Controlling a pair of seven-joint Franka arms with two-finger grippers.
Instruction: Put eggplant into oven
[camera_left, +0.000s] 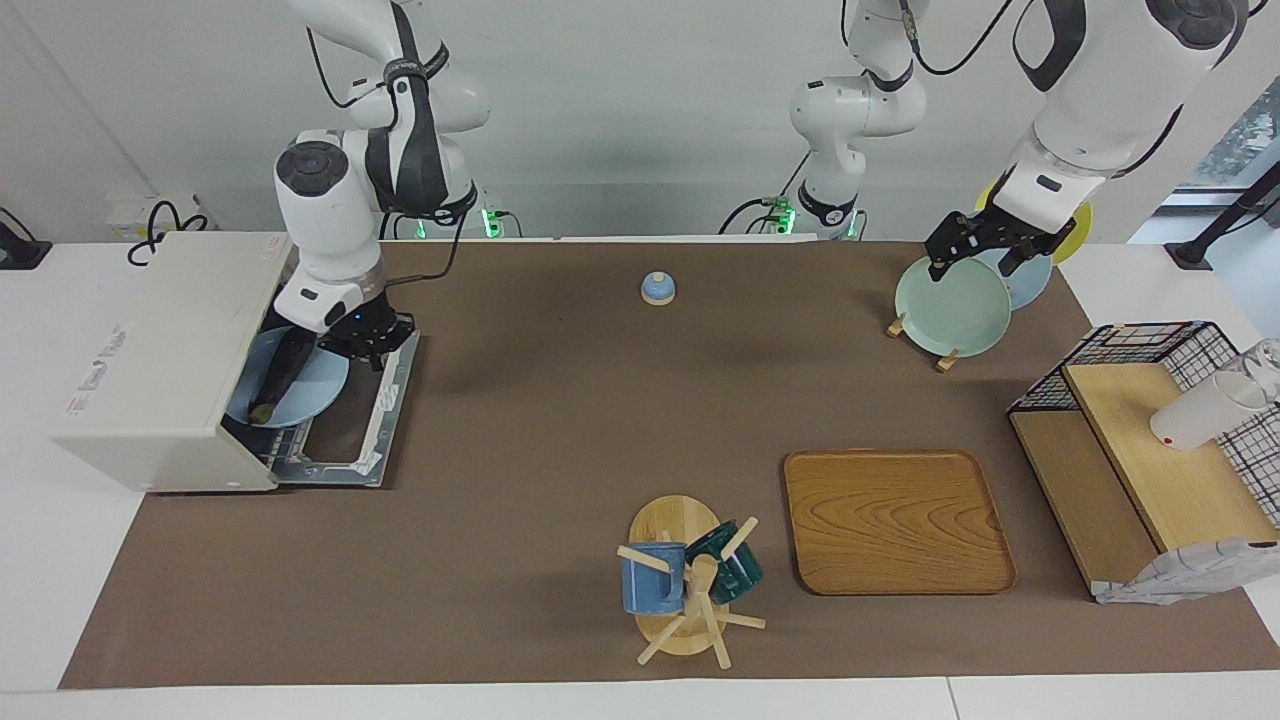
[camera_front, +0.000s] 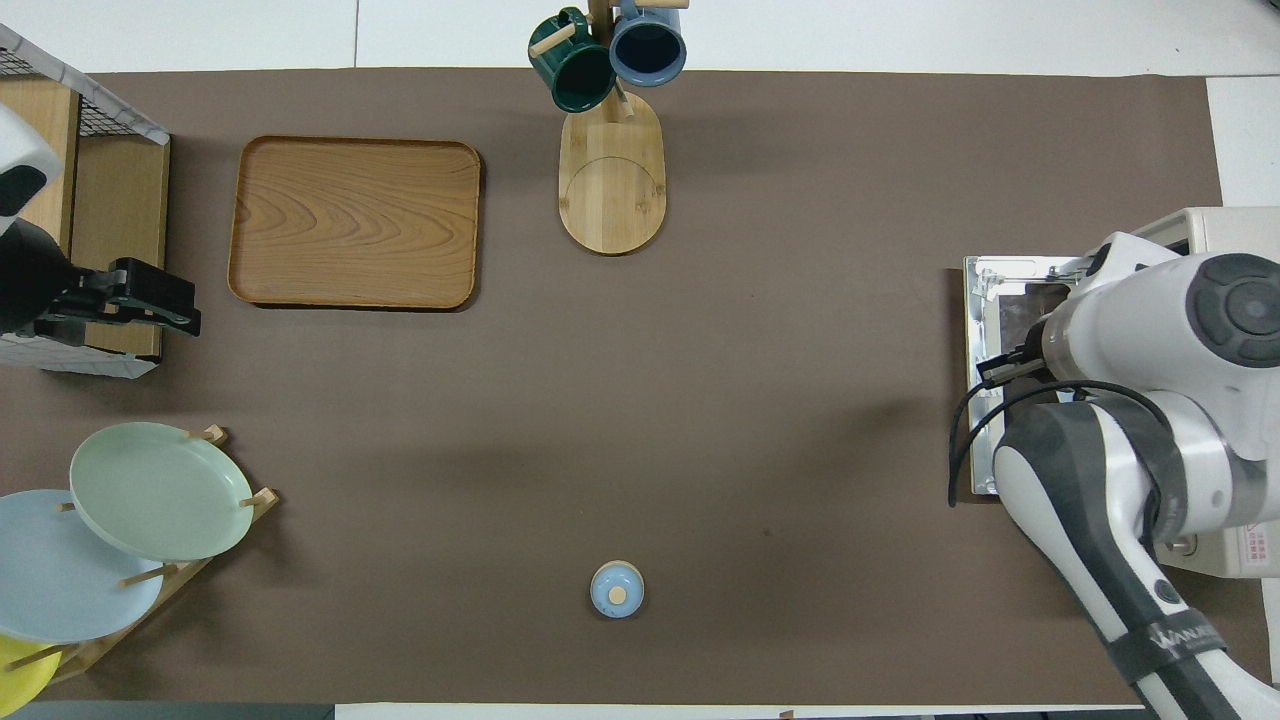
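- Dark purple eggplant (camera_left: 283, 372) lies on a pale blue plate (camera_left: 318, 392) in the mouth of the oven (camera_left: 160, 360), at the right arm's end of the table (camera_left: 560, 420), green stem end pointing away from the robots.
- Right gripper (camera_left: 368, 340) is low over the open oven door (camera_left: 375, 420), just beside the plate's edge and the eggplant; whether it grips the plate or is parted, I cannot tell.
- Left gripper (camera_left: 985, 250) hangs near the plate rack (camera_left: 920, 345), fingers spread, holding nothing.
- Count: one eggplant, one oven, one wooden tray (camera_left: 897, 520), one small blue lidded pot (camera_left: 658, 288).
- Two mugs (camera_left: 652, 578) on the wooden mug tree, one blue, one dark green.
- Three plates in the rack: green (camera_left: 950, 310), blue, yellow.
- One white cup (camera_left: 1205, 410) lies on the wooden shelf (camera_left: 1160, 470).
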